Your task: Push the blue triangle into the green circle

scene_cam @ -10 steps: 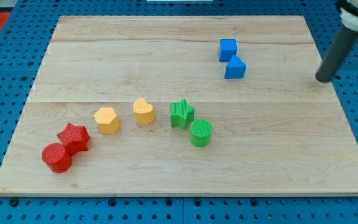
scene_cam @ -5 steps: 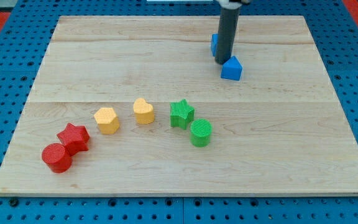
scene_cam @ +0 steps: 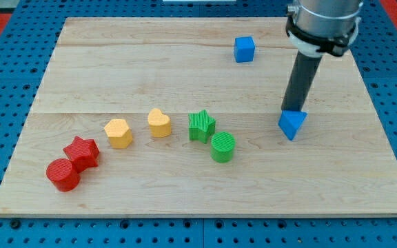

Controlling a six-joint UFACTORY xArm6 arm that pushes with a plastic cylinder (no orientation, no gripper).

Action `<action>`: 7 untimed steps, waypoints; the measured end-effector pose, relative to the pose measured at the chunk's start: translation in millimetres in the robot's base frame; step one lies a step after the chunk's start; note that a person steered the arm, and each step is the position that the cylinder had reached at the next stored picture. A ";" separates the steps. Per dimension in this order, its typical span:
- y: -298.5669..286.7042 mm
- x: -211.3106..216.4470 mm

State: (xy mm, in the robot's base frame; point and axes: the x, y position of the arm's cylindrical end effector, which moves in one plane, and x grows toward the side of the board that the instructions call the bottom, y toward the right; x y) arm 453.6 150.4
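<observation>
Our tip [scene_cam: 289,111] sits right at the far edge of the blue triangle [scene_cam: 292,125], on the worktop's [scene_cam: 185,186] right half. The green circle [scene_cam: 222,147] waits well to the left, beside the green star [scene_cam: 201,126]. We carry no pincer here.

You are looking at a robotics lab bench, not a home or shop. The wooden board [scene_cam: 185,69] lies on a blue perforated base plate [scene_cam: 5,138] with a regular grid of mounting holes, the kind used to fix test rigs. A red surface shows at the view's top corners. The industrial arm's dark rod [scene_cam: 300,83] hangs from a grey and white collar, and small ribbed plastic blocks, like the green circle [scene_cam: 222,147], look 3D-printed for experiments.
</observation>
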 end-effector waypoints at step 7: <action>-40.1 131.1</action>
State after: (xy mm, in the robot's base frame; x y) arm 584.6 110.3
